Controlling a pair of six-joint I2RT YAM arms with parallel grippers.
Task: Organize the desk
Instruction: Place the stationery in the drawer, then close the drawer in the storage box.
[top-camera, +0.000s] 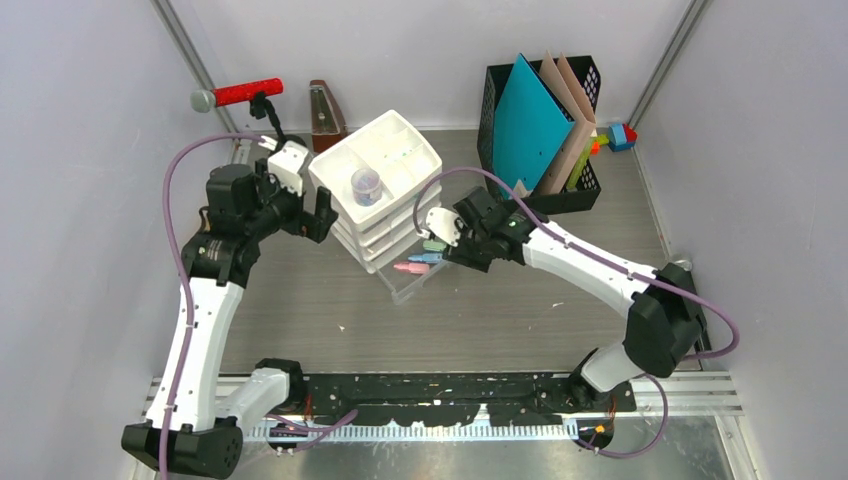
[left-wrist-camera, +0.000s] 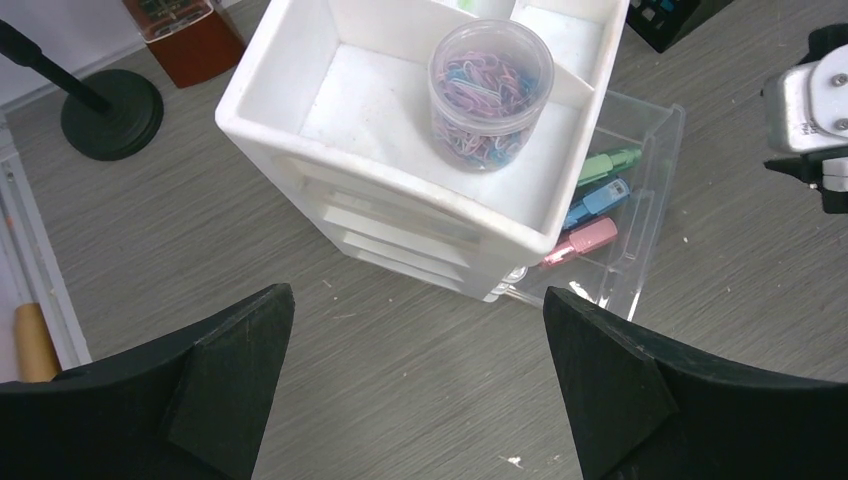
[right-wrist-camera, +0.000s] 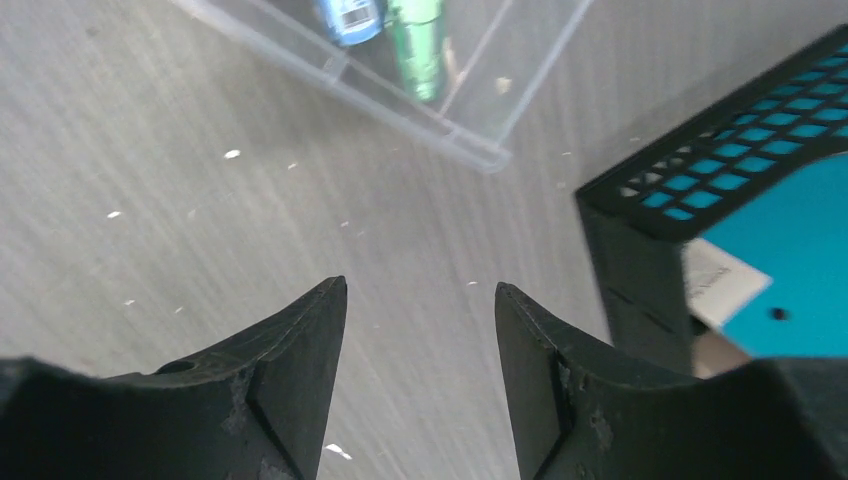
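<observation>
Since the desk (top-camera: 520, 320) is a hard, flat, grey wood-look top that lies under everything between the pale walls, it looks too heavy to move, so tidying means moving the small things on it. The clear drawer (left-wrist-camera: 640, 215) sticks out of the white drawer box (left-wrist-camera: 380, 190); it looks light, thin and slippery, with smooth round markers (left-wrist-camera: 585, 238) that could roll, so a gentle push on its front edge seems best. The left gripper (left-wrist-camera: 415, 300) is wide open and the right gripper (right-wrist-camera: 420, 290) is partly open, both holding nothing
</observation>
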